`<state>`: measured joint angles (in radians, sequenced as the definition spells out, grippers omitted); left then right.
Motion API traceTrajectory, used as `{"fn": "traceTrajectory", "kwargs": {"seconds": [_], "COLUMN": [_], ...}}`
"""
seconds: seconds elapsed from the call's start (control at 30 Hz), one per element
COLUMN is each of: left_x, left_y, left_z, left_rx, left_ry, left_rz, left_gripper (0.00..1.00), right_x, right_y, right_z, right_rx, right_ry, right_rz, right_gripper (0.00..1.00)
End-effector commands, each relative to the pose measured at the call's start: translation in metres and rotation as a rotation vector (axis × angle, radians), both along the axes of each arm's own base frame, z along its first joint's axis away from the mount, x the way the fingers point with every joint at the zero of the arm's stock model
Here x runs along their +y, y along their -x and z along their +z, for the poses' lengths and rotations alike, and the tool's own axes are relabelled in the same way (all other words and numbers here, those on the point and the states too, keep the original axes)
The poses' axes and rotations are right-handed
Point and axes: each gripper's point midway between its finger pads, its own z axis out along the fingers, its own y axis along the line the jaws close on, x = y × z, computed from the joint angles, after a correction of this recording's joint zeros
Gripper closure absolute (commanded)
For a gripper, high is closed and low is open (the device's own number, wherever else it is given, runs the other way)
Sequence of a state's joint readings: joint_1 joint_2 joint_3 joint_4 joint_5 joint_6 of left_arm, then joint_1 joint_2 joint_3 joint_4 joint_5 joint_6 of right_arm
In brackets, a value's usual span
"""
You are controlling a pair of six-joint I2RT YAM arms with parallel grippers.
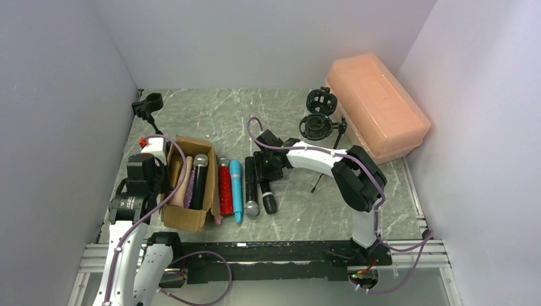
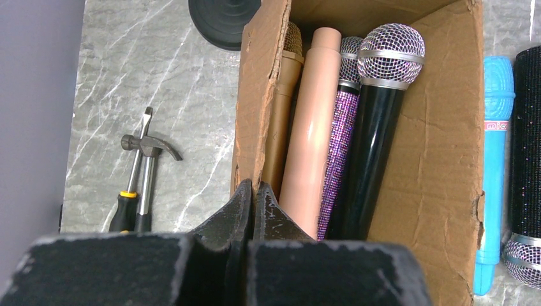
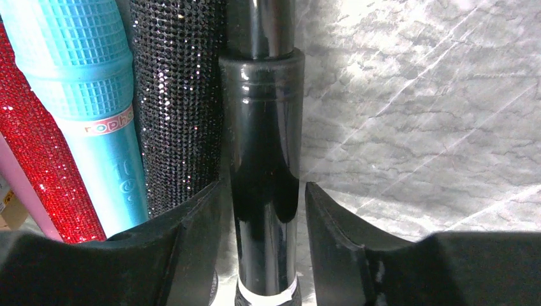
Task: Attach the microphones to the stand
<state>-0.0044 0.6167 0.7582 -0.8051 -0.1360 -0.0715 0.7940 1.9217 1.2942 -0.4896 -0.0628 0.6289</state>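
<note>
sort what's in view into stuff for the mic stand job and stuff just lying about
For the job:
boxed microphones
loose microphones
clip stand
shock-mount stands

Just lying about:
hammer
screwdriver
orange case
cardboard box, only a holder

Cardboard box (image 1: 186,217) left; orange lidded bin (image 1: 376,108) right; hammer (image 2: 153,146), screwdriver (image 2: 122,213).
</note>
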Motion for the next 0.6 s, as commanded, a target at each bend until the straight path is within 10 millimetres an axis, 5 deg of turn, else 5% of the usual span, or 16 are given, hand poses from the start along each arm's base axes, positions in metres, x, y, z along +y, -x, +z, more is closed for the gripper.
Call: {"fn": "traceTrajectory", "kwargs": {"seconds": [0.0, 0.23, 0.57], "left_x": [-0.003, -0.004, -0.001], "left_y": [-0.019, -0.019, -0.018], "left_z": [0.045, 0.045, 0.045], "left_rx": [-0.183, -0.182, -0.187], "left_ry": [0.022, 0.03, 0.024], "left_rz": [-0.002, -0.001, 0.016], "left_gripper": [1.0, 1.0, 1.0], "right_x": [0.012, 0.026, 0.109], "right_y": [-0.012, -0.014, -0.007], "right_z": [0.02, 0.057, 0.17], "right_rx": [-0.043, -0.061, -0.177], "right_ry": [-0.052, -0.154, -0.351], "right_rz": [-0.02, -0.039, 0.034], "right_gripper": [0.48, 0.5, 0.53]}}
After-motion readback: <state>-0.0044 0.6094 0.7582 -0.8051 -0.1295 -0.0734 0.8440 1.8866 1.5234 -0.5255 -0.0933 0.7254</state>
